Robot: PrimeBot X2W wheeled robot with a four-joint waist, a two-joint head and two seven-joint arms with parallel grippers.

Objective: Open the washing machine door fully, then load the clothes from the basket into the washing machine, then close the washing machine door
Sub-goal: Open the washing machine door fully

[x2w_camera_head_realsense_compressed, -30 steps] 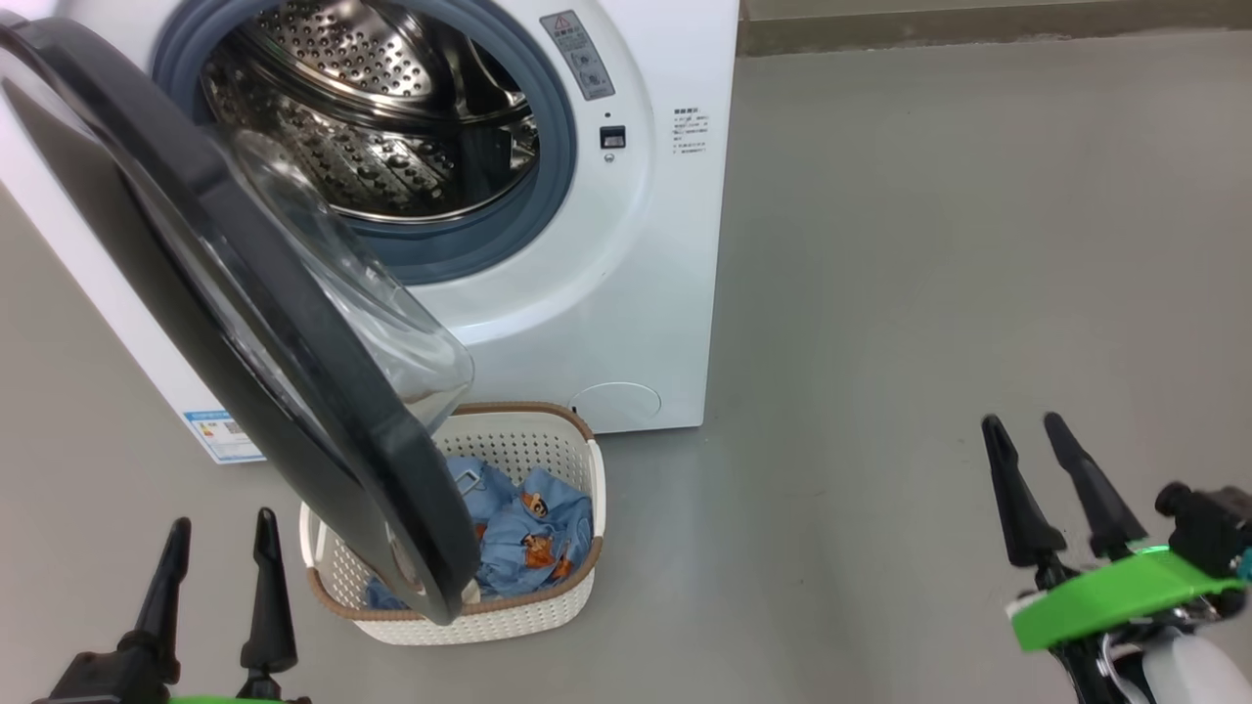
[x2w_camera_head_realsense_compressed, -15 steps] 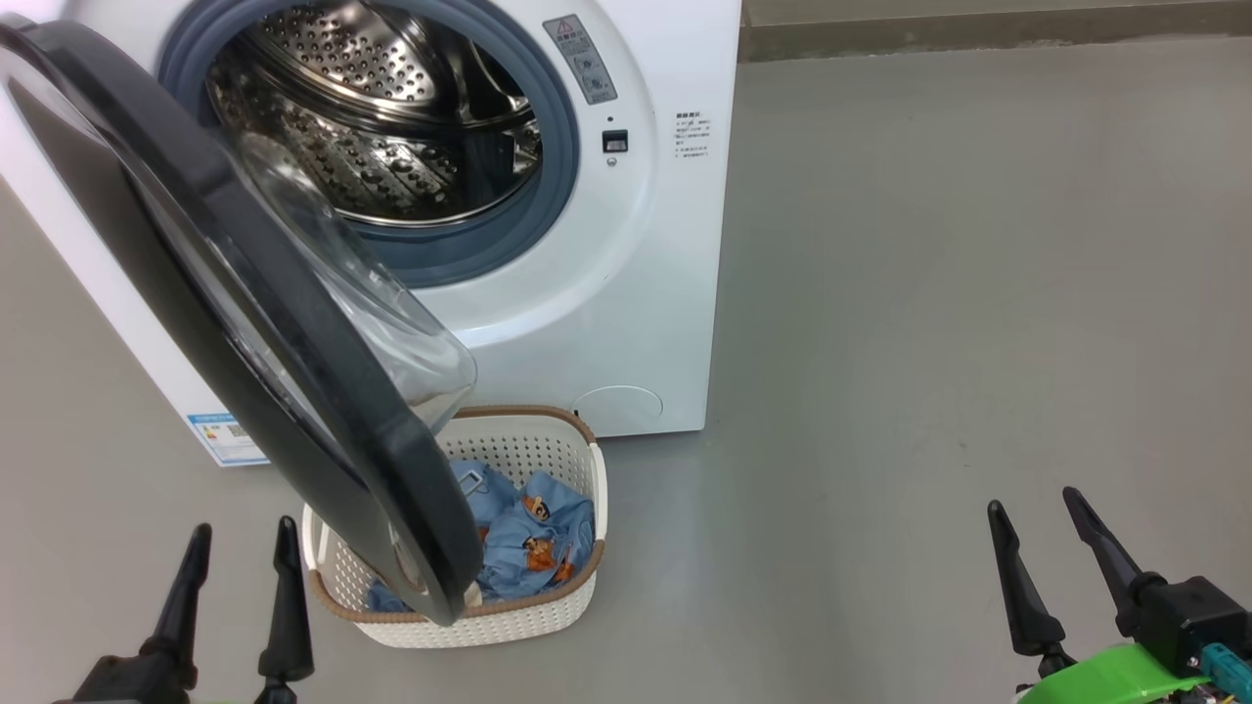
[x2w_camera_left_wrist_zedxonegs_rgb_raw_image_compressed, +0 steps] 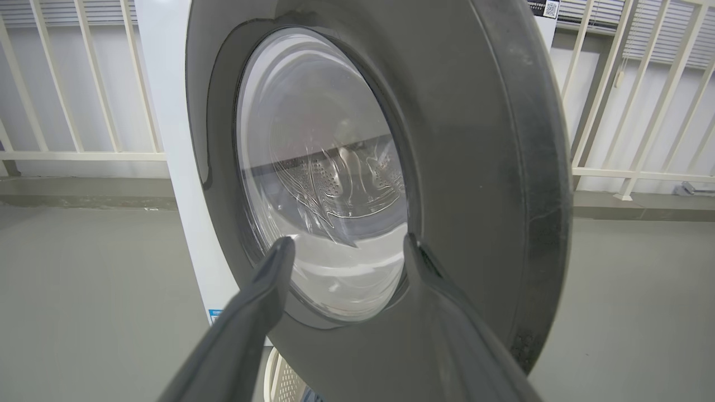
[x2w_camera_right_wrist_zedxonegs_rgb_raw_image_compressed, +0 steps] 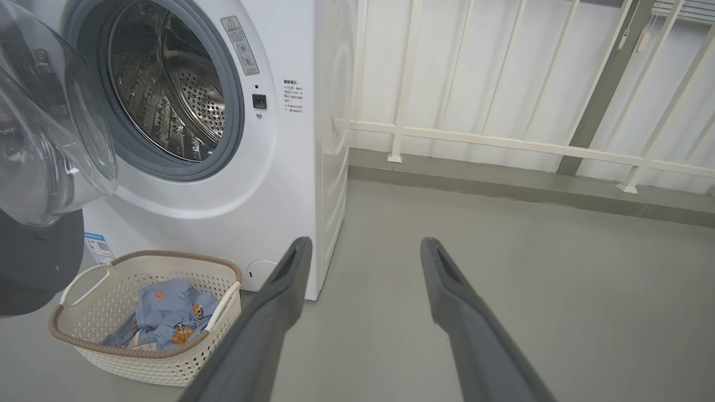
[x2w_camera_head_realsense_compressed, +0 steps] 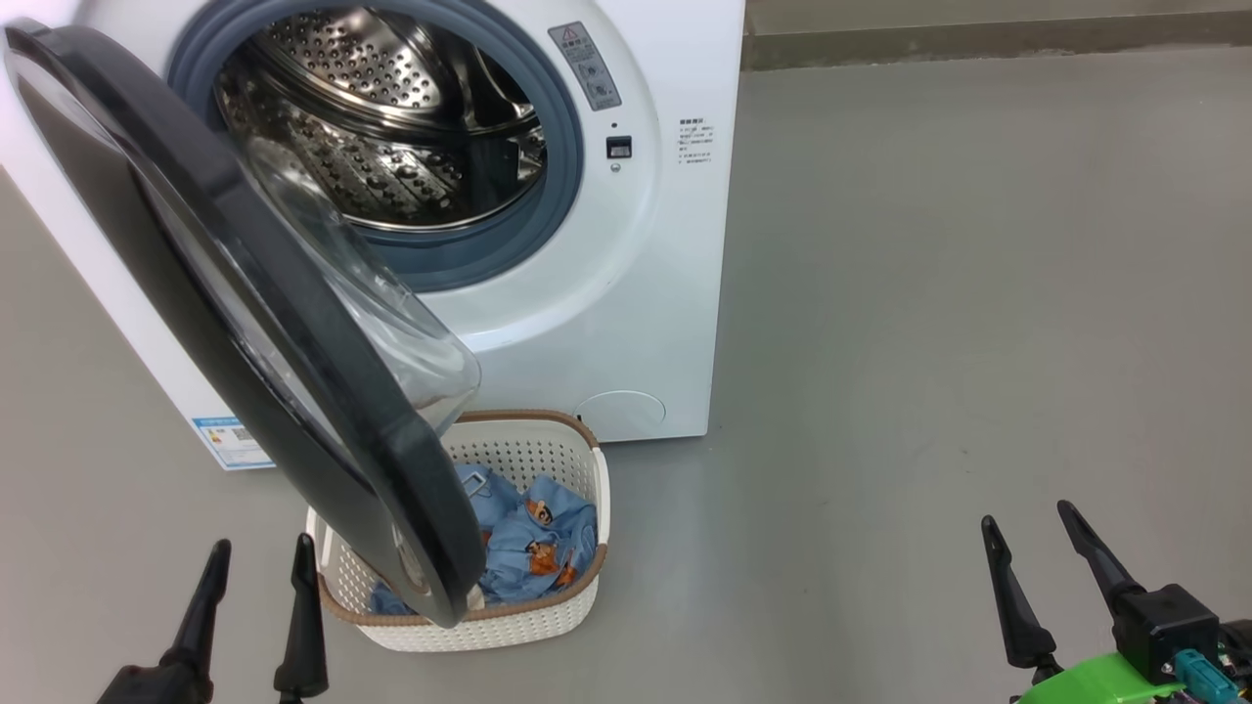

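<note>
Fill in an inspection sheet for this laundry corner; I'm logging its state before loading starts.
Surface: smooth grey floor.
Job's things: washing machine with door swung open, drum empty-looking; clothes lie in the basket below the door.
Clutter: nothing seen.
Grippers: left gripper and right gripper both open, holding nothing.
Cables: nothing seen.
Surroundings: white railing behind the machine.

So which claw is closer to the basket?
The left gripper, right beside the basket; the right gripper is far off across the floor.
</note>
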